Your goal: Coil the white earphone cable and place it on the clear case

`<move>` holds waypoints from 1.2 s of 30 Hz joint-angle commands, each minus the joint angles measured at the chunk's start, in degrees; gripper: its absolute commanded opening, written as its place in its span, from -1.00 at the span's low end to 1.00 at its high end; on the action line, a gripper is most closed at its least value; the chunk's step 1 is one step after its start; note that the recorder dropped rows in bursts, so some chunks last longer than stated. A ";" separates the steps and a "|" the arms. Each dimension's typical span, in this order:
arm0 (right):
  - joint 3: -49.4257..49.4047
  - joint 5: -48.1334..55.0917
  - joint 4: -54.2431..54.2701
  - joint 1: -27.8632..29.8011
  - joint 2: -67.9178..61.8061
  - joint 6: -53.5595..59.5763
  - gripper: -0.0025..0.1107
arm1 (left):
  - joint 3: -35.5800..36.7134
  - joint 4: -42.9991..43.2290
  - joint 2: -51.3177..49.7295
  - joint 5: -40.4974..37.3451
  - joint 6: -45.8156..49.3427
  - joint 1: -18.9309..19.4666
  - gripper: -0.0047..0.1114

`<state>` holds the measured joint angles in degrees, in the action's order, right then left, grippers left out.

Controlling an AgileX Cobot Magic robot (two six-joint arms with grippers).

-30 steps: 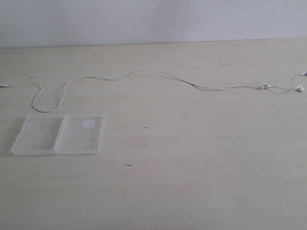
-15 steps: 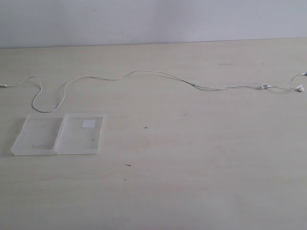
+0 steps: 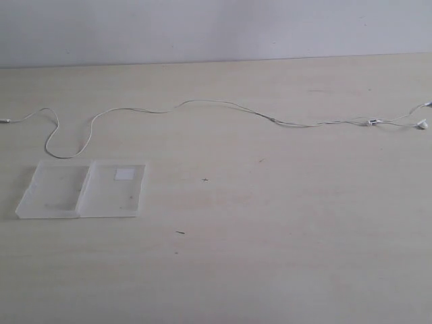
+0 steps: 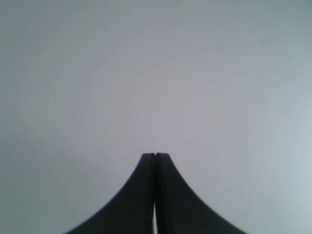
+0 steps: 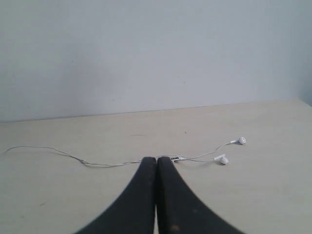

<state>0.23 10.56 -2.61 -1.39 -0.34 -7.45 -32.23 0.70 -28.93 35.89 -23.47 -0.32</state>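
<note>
The white earphone cable [image 3: 202,102] lies stretched in loose waves across the far part of the table. Its plug end [image 3: 5,121] is at the far left; the inline remote [image 3: 372,121] and two earbuds [image 3: 422,124] are at the far right. The clear case [image 3: 81,189] lies open and flat at the left, with a white label [image 3: 125,174] on its right half. Neither gripper shows in the exterior view. My left gripper [image 4: 155,155] is shut and empty and faces only a grey wall. My right gripper [image 5: 156,158] is shut and empty, its tips short of the remote [image 5: 175,159] and the earbuds [image 5: 222,159].
The pale wooden table [image 3: 283,256] ends at a grey wall [image 3: 216,27] behind the cable. Two small dark specks [image 3: 204,180] [image 3: 180,233] mark the tabletop near the middle.
</note>
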 commanded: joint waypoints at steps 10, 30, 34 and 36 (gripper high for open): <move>-0.23 -1.13 -0.23 0.06 0.34 0.29 -0.96 | -43.33 80.77 -63.04 -25.47 -47.54 -3.29 -0.92; -0.23 -1.27 -0.23 0.06 0.34 -3.79 -0.96 | -56.24 20.34 -81.26 -65.99 57.32 -9.12 -0.92; -0.23 -1.27 -0.23 0.06 0.34 -3.79 -0.96 | -70.04 6.45 -86.98 -85.31 73.20 -13.53 -0.92; -0.23 -1.27 -0.23 0.06 0.34 -3.79 -0.96 | -75.54 6.04 -89.78 -91.35 74.63 -14.16 -0.92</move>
<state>0.23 10.01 -2.61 -1.39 -0.34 -11.22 -101.88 9.32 -115.62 -47.01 47.92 -13.55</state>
